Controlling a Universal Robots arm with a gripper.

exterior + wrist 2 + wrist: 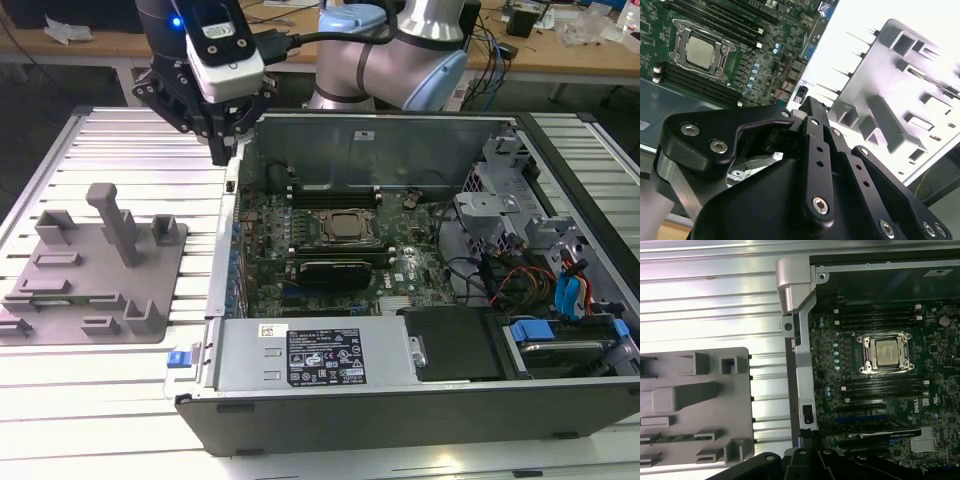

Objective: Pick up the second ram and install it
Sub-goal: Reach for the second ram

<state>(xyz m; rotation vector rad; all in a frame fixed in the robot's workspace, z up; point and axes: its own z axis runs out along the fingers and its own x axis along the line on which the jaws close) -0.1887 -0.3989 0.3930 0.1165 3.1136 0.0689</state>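
The second ram [670,438] lies as a thin green strip in a slot of the grey fixture plate [700,390]. That plate [160,300] sits on the ribbed table at the exterior view's left. My gripper [222,152] hangs above the back corner of the open computer case [225,300], over its wall on the exterior view's left, well apart from the ram. Its fingers [810,112] are shut together with nothing between them. On the motherboard, the memory slots [880,386] flank the processor [886,352].
The fixture plate carries a tall slanted post [118,220] and several low blocks. A black expansion card [335,270] sits below the processor [345,227]. Cables, drive bays and blue tabs [570,295] crowd the case on the exterior view's right. The case's metal corner bracket [795,285] is close by.
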